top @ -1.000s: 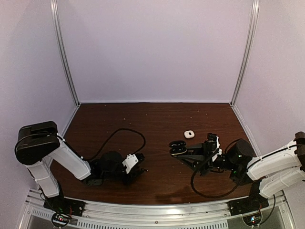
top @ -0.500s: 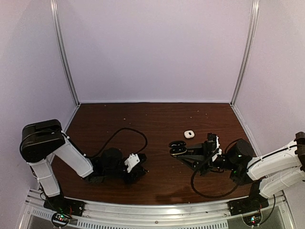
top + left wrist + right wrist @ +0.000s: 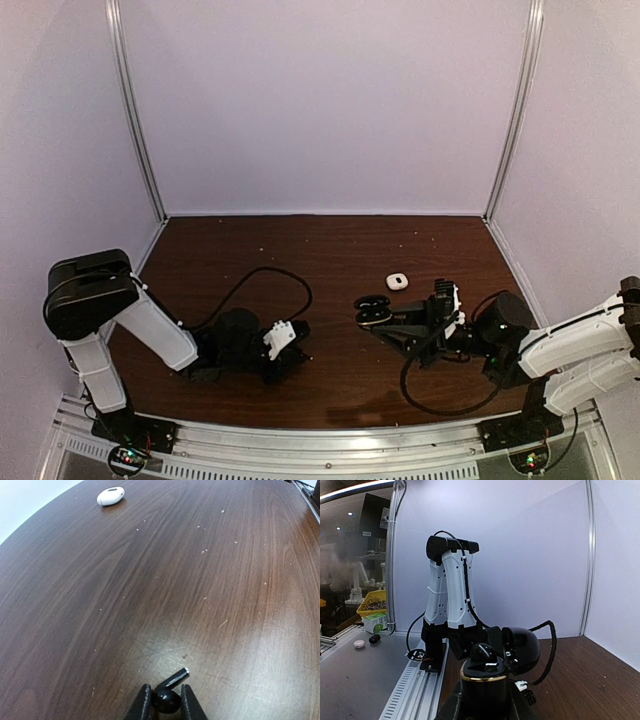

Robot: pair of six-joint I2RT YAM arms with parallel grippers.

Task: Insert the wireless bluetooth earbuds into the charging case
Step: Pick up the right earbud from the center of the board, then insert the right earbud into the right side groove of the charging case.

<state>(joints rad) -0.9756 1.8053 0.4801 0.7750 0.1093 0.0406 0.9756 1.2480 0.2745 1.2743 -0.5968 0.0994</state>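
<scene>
One black earbud (image 3: pixel 166 700) sits at the 6 o'clock edge of the left wrist view, low on the table (image 3: pixel 330 250). Its stem points toward 1 o'clock. The left gripper (image 3: pixel 165 694) is clenched on the earbud's round body, with one finger pressed against each side.

In the top view the black charging case (image 3: pixel 372 308) lies at 2 o'clock from the left gripper, well apart from it. The right gripper (image 3: pixel 380 314) grasps the case. The right wrist view shows the case upright with its lid raised and a gold band around its rim.

A white pebble-shaped object (image 3: pixel 397 282) lies on the table at 1 o'clock from the case, near it and not touching it.
</scene>
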